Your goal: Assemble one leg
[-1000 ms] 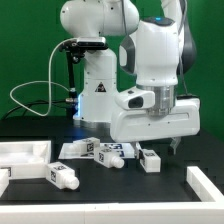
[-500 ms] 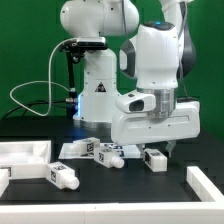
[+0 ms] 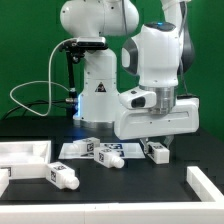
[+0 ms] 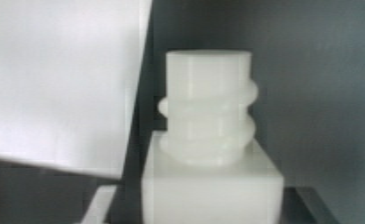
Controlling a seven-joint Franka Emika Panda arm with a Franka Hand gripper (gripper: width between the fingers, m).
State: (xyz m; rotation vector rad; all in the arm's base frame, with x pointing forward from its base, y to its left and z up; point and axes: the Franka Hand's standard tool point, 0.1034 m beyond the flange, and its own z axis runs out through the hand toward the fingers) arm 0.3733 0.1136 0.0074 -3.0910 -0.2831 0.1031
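Note:
My gripper [image 3: 157,143] is shut on a leg [image 3: 157,151], a chunky white peg with a tag marker, and holds it on the black table right of centre. In the wrist view the same leg [image 4: 207,120] fills the middle: a ribbed round stem on a square block, lengthwise between the jaws. Three more legs lie on the table: two by the marker board [image 3: 78,148], and one [image 3: 62,176] nearer the front at the exterior view's left.
A large white panel with raised rims [image 3: 22,154] lies at the exterior view's left. Another white rimmed part [image 3: 205,184] sits at the front right. The robot base [image 3: 95,95] stands behind.
The gripper has come down a little, shifted away from the exterior camera and closed on the leg. The other legs have not moved.

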